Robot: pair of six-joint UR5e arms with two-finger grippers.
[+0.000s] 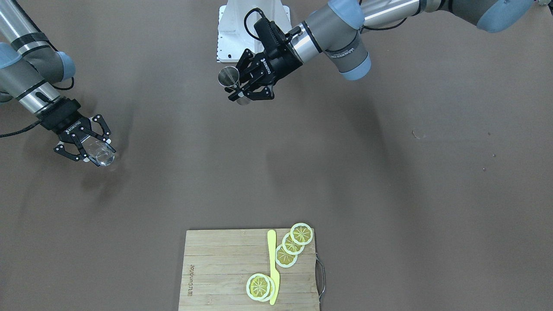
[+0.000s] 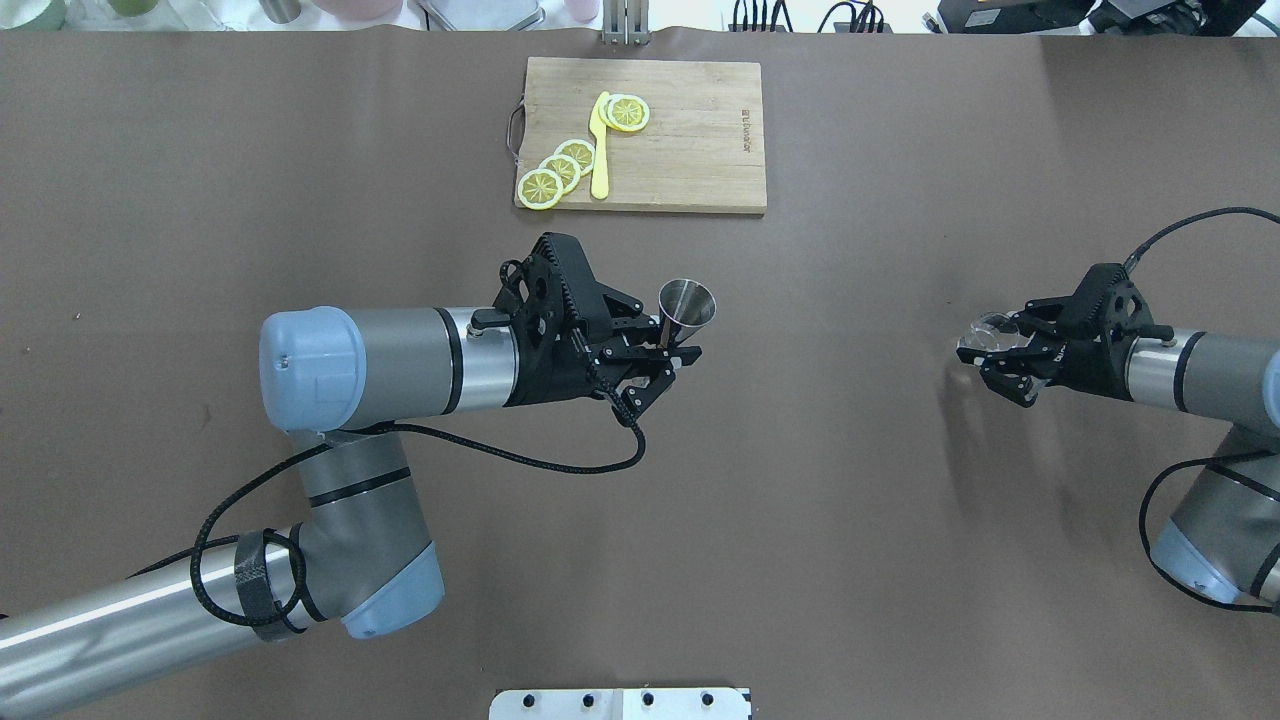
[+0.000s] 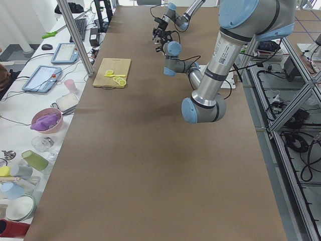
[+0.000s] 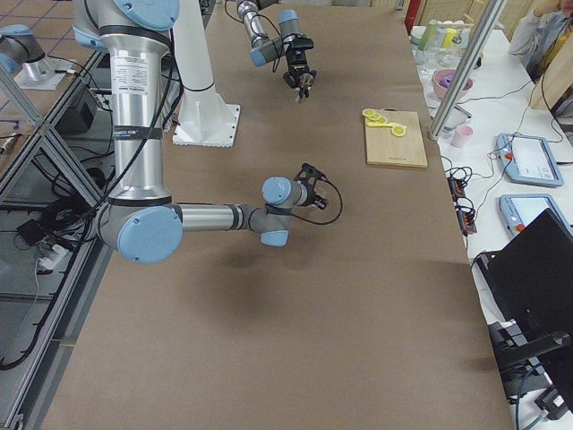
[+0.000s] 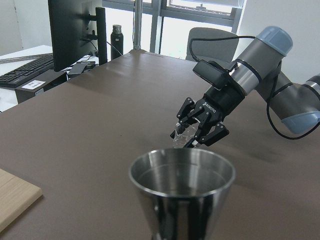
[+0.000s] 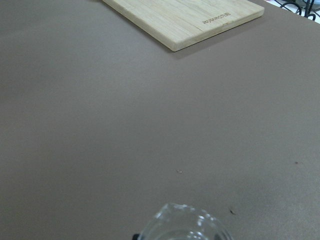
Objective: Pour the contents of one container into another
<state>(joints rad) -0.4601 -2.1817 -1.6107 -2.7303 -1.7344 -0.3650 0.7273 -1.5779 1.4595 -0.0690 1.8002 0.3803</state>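
Steel jigger is held upright by left gripper | clear glass cup is clasped by right gripper | vessels are well apart.

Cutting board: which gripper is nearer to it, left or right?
Left. The left gripper, holding the jigger, hangs close before the cutting board; the right gripper, with the glass cup, is far off to its side.

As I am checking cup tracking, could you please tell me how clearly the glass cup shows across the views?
Front-facing view: the glass cup is faint against the brown table. Right wrist view: only its rim shows, soft and cropped. Left wrist view: small, beyond the glinting jigger.
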